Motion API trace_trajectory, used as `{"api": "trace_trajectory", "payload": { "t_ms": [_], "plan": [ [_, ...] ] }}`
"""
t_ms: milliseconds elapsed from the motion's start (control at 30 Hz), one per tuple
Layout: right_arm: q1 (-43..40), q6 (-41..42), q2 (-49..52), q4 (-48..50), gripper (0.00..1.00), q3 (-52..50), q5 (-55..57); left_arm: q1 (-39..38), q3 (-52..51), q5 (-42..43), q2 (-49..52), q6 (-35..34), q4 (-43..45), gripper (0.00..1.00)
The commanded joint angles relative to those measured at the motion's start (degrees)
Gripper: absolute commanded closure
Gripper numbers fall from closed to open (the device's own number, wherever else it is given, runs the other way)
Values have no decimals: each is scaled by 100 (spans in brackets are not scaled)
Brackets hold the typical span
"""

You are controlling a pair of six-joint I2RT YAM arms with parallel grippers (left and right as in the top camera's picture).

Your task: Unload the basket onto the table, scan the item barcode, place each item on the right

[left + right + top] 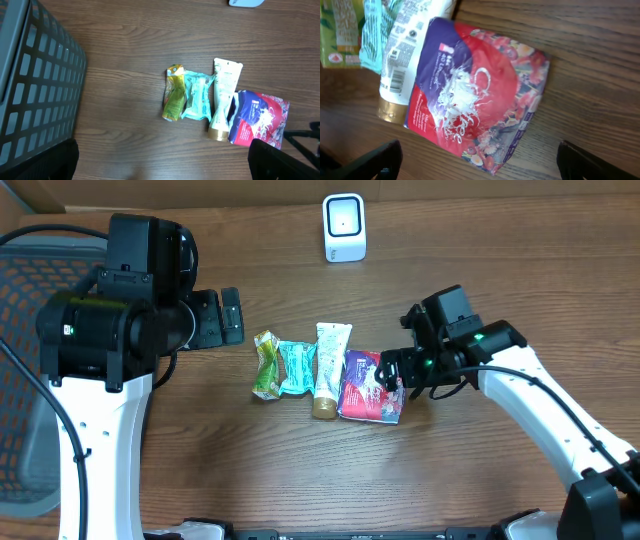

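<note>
Right fingers (372, 162) wide over red pouch (475, 95) (left fingers (282, 160) wide too).

Tube (328, 368) lies between packet (297, 367) and pouch (368, 385), seemingly touching.

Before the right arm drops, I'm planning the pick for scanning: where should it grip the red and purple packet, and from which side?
I'd grip the red and purple packet by its free right edge, coming in from above on that side. It lies flat on the table, and its left edge presses against the gold-capped tube, leaving no finger room there.
</note>
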Motion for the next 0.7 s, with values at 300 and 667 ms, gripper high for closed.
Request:
{"api": "trace_trajectory", "payload": {
  "t_ms": [300,667],
  "plan": [
    [1814,-1106,17,739,0,-35,2190,-4,13,-13,-9,-83,9,0],
    [2446,-1878,595,507,1,-37,2214,-4,13,-13,-9,-83,9,0]
  ]
}}
